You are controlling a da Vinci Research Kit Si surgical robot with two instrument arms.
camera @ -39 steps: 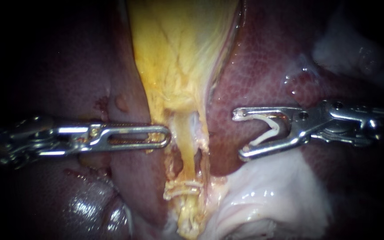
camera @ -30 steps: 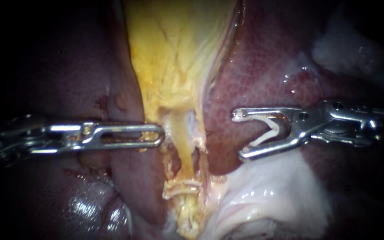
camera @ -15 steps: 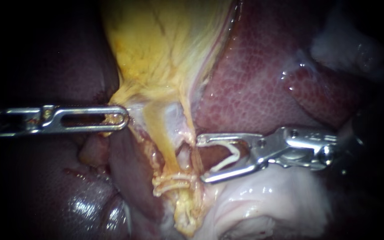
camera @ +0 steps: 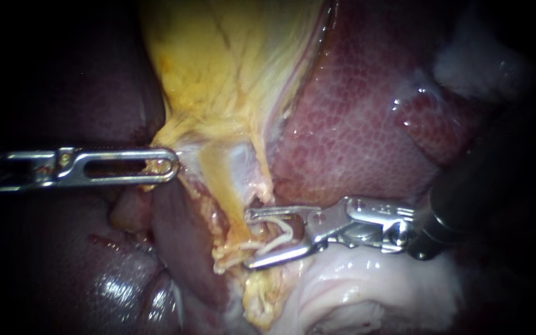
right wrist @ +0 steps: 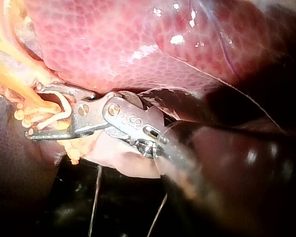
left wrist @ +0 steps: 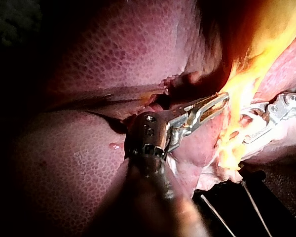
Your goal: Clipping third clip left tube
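white clip [camera: 280,234] sits in right instrument's [camera: 247,239] wide jaws, yellow tube [camera: 226,205] between their tips. left instrument [camera: 170,164] grips yellow tissue [camera: 178,127].

No legible text, labels, numbers or signs anywhere
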